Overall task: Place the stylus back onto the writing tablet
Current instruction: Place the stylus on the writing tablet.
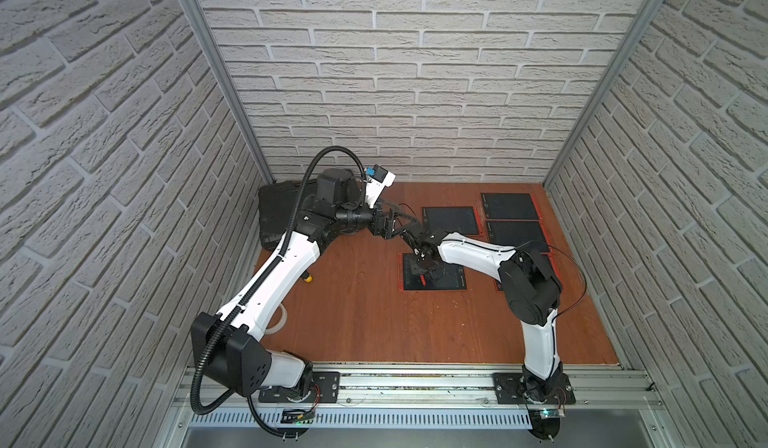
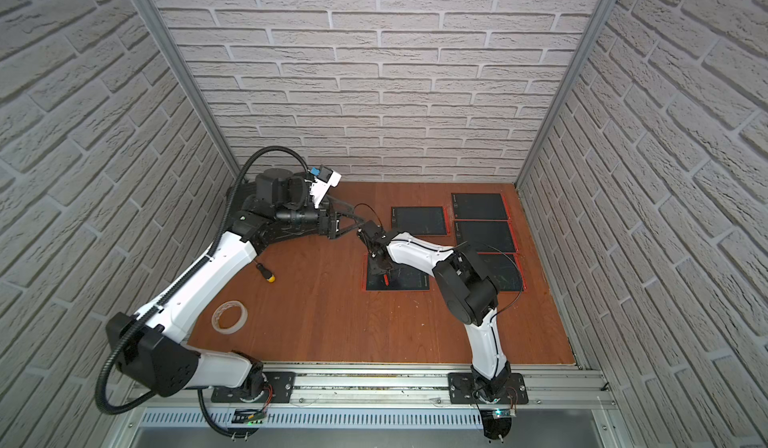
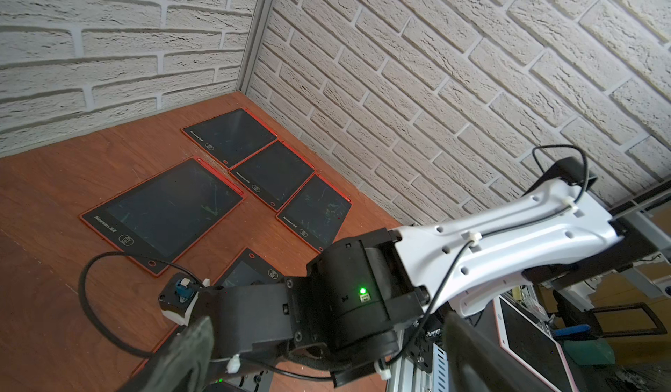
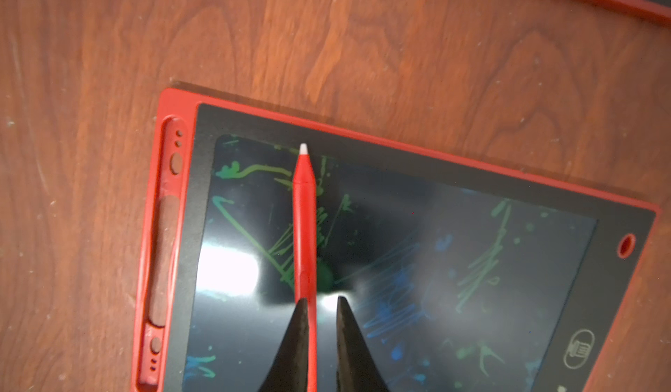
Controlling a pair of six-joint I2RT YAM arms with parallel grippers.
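The right gripper (image 4: 321,299), not yet closed on the red stylus (image 4: 304,226), might let it swivel or drop onto the screen if pinched only near its tail; it ran between the fingers, hugging one, over the tablet (image 4: 192,226), beside the empty slot (image 4: 165,248); the left gripper (image 1: 409,226) gaped, empty.

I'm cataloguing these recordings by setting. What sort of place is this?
Probably a robotics lab test cell, not a real room: brick-patterned panels enclose a wooden tabletop, two robot arms are bolted to an aluminium rail, and several writing tablets lie laid out.
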